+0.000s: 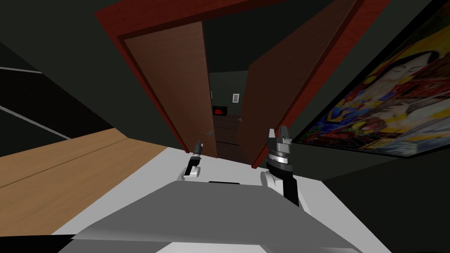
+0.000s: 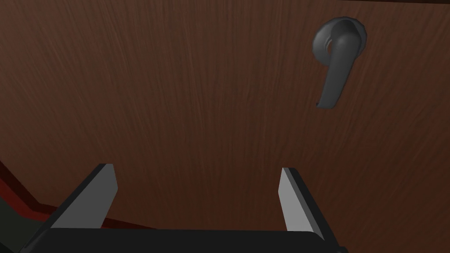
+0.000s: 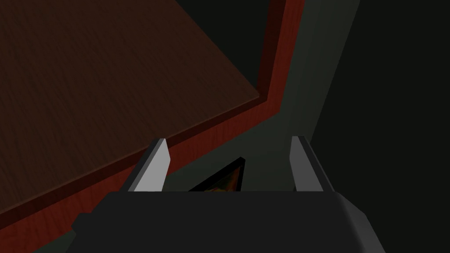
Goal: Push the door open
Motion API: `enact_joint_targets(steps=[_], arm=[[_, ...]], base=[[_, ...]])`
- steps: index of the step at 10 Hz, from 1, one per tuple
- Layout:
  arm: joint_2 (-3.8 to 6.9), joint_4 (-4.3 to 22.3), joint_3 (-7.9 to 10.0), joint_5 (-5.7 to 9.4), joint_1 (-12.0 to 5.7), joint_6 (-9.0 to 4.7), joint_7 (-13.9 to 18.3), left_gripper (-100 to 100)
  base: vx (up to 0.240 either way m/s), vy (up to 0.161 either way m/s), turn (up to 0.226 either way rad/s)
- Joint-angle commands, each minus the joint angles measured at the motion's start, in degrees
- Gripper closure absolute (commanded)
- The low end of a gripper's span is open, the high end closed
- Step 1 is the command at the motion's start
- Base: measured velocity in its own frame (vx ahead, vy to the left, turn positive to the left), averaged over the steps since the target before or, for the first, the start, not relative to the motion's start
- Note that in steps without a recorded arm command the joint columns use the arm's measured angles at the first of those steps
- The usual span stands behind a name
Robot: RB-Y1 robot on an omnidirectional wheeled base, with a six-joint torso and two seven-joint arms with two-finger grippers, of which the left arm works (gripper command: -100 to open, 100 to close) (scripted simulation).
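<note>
The left door leaf (image 1: 176,88) sits nearly shut in its red frame (image 1: 114,26). The left gripper (image 2: 197,197), fingers wide apart and empty, faces its wood panel near the lever handle (image 2: 338,61). It is best to press squarely near that handle edge, far from the hinges. The right door leaf (image 1: 285,83) stands ajar, with the right gripper (image 1: 280,134), also open and empty, beside it.

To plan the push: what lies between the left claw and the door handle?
Bare brown door, nothing else. The left wrist view shows the open left claw facing the panel, with the handle apart from it, off to one side.
</note>
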Motion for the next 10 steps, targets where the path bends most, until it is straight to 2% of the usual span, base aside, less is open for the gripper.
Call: enact_joint_targets(steps=[1, 2, 8, 9, 10], arm=[[-0.26, 2.9, -0.17, 0.03, -0.88, -1.12, -0.2, -100], [-0.26, 3.5, -0.17, 0.03, -0.88, -1.12, -0.2, -100], [-0.51, 15.1, -0.32, 0.43, -5.06, -3.86, -0.6, -100], [-0.51, 15.3, -0.32, 0.43, -5.06, -3.86, -0.6, -100], [-0.57, 16.9, -0.34, 0.49, -5.64, -4.24, -0.6, -100]], base=[[0.049, 0.123, -0.14], [0.036, 0.086, -0.053], [0.045, 0.103, -0.137], [0.037, 0.073, -0.049], [0.022, 0.051, -0.065]])
